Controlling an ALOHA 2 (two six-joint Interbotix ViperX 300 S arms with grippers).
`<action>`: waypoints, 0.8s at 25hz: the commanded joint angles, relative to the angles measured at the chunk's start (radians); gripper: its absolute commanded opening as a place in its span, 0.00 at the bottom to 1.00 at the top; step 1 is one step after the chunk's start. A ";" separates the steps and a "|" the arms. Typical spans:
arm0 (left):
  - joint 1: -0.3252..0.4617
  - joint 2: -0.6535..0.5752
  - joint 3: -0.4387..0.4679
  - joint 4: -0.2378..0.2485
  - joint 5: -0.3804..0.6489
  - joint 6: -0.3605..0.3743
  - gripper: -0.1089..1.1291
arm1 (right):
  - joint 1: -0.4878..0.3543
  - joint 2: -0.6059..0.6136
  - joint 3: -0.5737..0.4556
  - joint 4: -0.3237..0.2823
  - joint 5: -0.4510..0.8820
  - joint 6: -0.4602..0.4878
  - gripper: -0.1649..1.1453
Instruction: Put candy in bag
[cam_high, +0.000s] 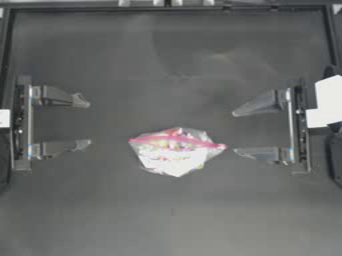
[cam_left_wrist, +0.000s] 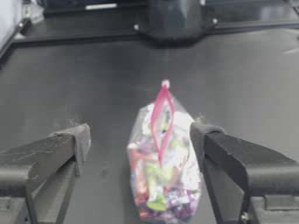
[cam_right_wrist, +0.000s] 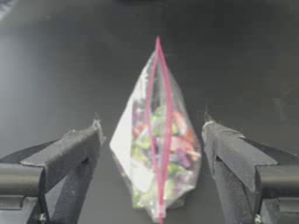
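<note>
Only the bag (cam_high: 176, 150) sits mid-surface (cam_high: 167, 210), between the wide-spread fingers of the left gripper (cam_high: 83, 123) and the right gripper (cam_high: 235, 133), with bare surface all around.

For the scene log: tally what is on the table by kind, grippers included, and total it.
Bags: 1, the bag with multicoloured sweets inside
Loose candy pieces: 0 visible
Grippers: 2, left gripper and right gripper, both open, apart from it
Total: 3
</note>
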 joint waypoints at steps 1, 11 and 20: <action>0.000 -0.018 -0.006 0.002 -0.002 0.003 0.88 | -0.003 -0.029 0.008 -0.011 -0.005 -0.002 0.87; 0.002 -0.115 0.028 -0.002 0.048 0.002 0.88 | -0.011 -0.081 0.048 -0.015 -0.006 -0.003 0.87; -0.008 -0.204 0.072 -0.002 0.074 -0.002 0.88 | -0.011 -0.144 0.089 -0.017 -0.008 -0.003 0.87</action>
